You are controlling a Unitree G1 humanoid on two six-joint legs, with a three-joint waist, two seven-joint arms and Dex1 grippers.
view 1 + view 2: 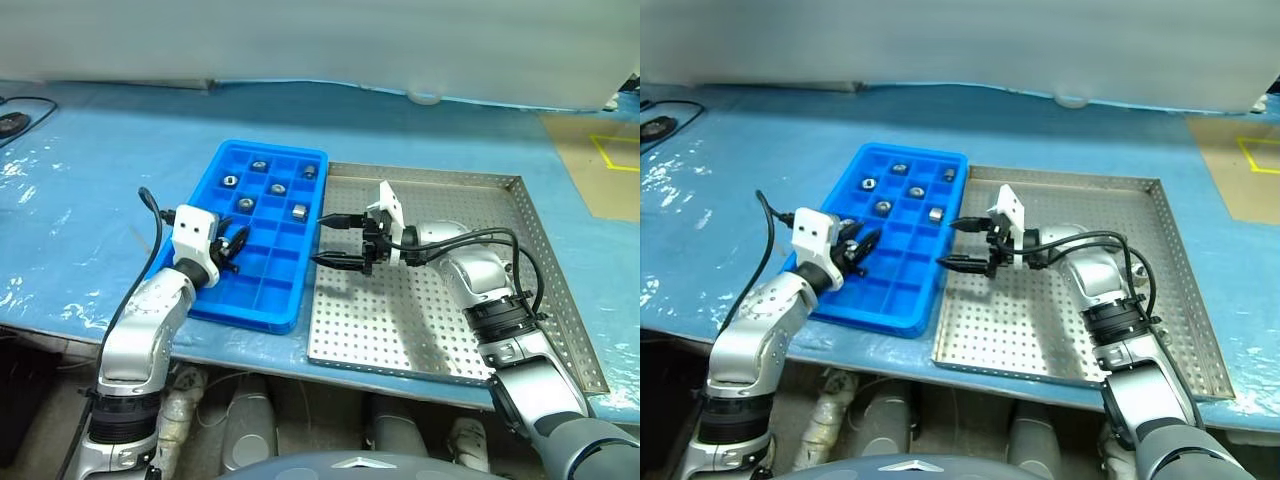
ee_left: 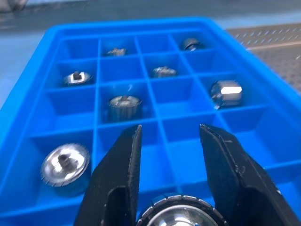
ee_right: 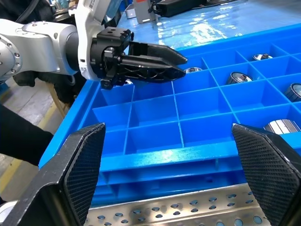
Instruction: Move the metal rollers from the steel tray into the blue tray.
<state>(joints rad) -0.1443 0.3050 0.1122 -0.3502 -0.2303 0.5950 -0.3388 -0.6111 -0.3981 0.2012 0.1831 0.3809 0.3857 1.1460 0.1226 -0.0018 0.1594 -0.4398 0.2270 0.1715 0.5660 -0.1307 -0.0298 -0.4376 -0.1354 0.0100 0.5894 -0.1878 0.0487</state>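
Note:
The blue tray lies left of the steel tray, their sides touching. Several metal rollers sit singly in the blue tray's far compartments, and appear close up as the metal rollers. One more roller shows low down by the left finger bases. I see a roller on the steel tray's perforated floor. My left gripper hangs part shut over the blue tray's near-left compartments, a roller between its fingers. My right gripper is wide open and empty, pointing left over the seam between the trays.
Both trays rest on a table covered in a blue sheet, close to its front edge. A black cable lies at the far left. Brown floor with yellow tape shows at the far right.

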